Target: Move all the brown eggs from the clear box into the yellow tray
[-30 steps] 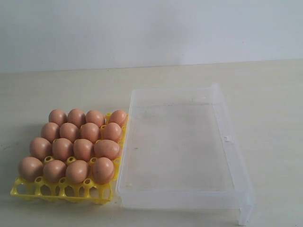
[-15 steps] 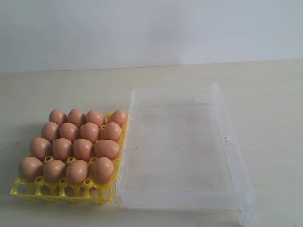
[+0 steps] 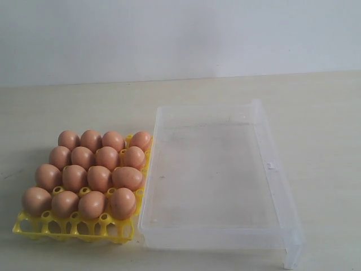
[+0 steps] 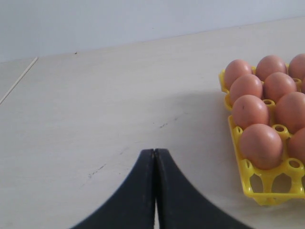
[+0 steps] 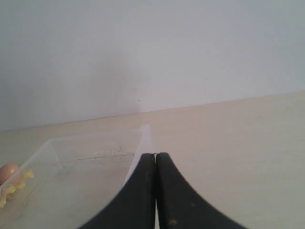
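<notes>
Several brown eggs sit in the cups of the yellow tray at the left of the exterior view. To its right lies the clear box, holding no eggs. Neither arm shows in the exterior view. In the left wrist view my left gripper is shut with nothing in it, over bare table, with the tray and its eggs off to one side. My right gripper is shut too, holding nothing, by the wall of the clear box.
The pale wooden table ends at a white wall behind. The tray's front row of cups stands filled. In the right wrist view a bit of tray and one egg show through the box.
</notes>
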Controlling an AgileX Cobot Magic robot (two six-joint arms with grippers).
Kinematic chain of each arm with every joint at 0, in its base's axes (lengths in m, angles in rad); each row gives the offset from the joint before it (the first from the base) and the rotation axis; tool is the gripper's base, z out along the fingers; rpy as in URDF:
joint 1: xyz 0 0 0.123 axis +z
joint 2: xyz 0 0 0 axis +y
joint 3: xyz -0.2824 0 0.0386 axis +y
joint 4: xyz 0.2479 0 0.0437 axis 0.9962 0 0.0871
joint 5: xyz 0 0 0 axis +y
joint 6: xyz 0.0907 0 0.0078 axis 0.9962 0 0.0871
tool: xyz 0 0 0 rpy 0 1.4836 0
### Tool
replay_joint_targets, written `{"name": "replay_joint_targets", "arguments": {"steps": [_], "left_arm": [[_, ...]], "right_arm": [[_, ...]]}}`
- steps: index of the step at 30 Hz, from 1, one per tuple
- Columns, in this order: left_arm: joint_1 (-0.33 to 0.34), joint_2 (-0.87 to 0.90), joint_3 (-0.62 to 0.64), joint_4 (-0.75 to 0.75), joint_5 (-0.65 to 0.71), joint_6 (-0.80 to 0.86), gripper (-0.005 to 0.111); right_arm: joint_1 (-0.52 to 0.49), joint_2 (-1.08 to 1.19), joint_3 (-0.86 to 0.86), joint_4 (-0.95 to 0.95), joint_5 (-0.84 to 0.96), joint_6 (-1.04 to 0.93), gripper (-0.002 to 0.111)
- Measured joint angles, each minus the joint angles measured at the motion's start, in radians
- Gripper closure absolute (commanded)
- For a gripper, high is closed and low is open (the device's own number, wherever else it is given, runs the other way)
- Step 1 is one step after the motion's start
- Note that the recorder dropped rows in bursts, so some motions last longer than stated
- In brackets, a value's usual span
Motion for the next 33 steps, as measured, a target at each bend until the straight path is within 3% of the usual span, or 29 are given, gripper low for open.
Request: {"name": "replay_joint_targets", "arguments": {"steps": [33], "left_arm": [[0.000, 0.000, 0.000, 0.000, 0.000, 0.000, 0.107]], "right_arm": [[-0.054, 0.000, 0.000, -0.037, 0.000, 0.000, 0.108]]}}
